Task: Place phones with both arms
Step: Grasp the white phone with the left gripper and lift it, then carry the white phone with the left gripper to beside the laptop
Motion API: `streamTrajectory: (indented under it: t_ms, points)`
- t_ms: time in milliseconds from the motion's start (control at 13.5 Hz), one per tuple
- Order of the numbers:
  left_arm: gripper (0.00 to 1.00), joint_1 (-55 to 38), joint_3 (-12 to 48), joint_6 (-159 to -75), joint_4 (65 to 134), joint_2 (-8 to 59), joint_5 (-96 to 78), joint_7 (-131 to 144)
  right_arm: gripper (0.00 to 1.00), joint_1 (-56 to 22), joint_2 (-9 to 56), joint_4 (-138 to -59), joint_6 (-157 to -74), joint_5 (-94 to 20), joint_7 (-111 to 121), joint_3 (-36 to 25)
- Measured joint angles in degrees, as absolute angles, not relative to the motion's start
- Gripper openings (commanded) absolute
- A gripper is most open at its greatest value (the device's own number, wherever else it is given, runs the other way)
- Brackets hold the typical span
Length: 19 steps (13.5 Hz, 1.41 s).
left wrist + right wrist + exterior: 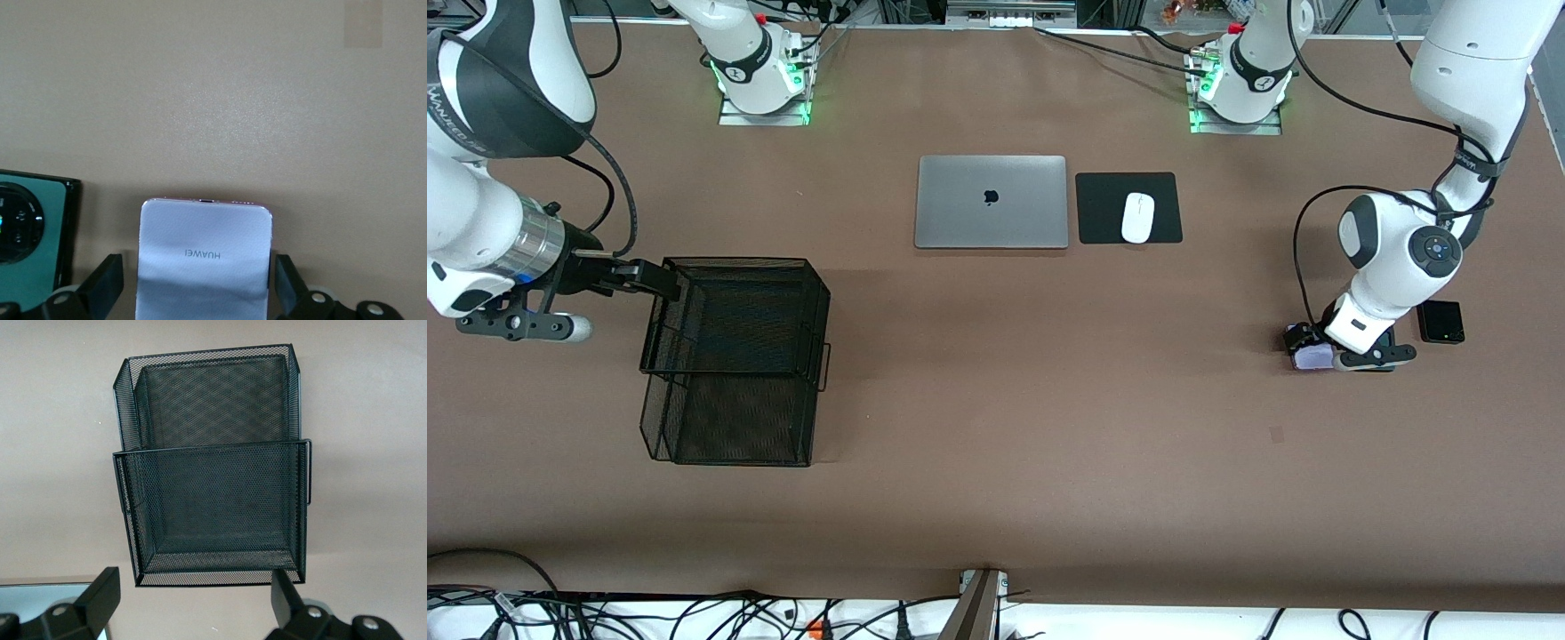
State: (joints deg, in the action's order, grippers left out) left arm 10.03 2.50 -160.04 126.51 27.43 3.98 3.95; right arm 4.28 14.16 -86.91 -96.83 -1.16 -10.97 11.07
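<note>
Three phones lie at the left arm's end of the table: a pale lilac-white phone [204, 257] sits flat on the brown table [996, 427] between the spread fingers [107, 283] of my left gripper [1325, 354], a dark green phone [30, 233] with a round camera ring rests just beside it, and a small black phone [1440, 321] lies near my left wrist. I judge the pale one light, stiff and slick-backed, with fragile glass, so it wants a firm, gentle pinch across its two long edges, where my fingers already flank it without visibly touching. Lying flush on the table, it leaves little edge to catch, and a loose grip could let it slide. My right gripper [665, 277], fingers wide and holding nothing, hangs over the rim of a black wire-mesh rack [734, 364] at the right arm's end; both of its stepped trays look empty. Between the arms, well apart from the phones, sit a closed silver laptop [991, 202] and a white mouse [1137, 217] on a black pad [1103, 209].
</note>
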Motion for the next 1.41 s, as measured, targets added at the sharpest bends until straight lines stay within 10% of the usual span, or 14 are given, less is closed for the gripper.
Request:
streamTrajectory:
  t_ms: [296, 593, 741, 1407]
  points:
    - [1.0, 10.05, 2.5, -162.53, 127.05, 28.92, 3.98, 4.64, 1.0, 4.28, 14.16, -86.91, -96.83, -1.16, -10.97, 11.07]
    - [0.25, 10.05, 2.54, -162.35, 127.13, 28.37, 3.99, 4.65, 1.0, 4.28, 14.16, -86.91, -96.84, -1.16, -10.97, 11.07]
    - [0.09, 10.05, 2.55, -162.37, 127.12, 28.4, 3.99, 4.65, 1.0, 4.28, 14.16, -86.91, -96.84, -1.16, -10.97, 11.07]
    - [0.04, 4.46, 4.02, -137.48, 108.01, 28.56, 3.97, 6.9, 1.0, 4.29, 14.16, -86.91, -96.93, -1.16, -10.97, 11.07]
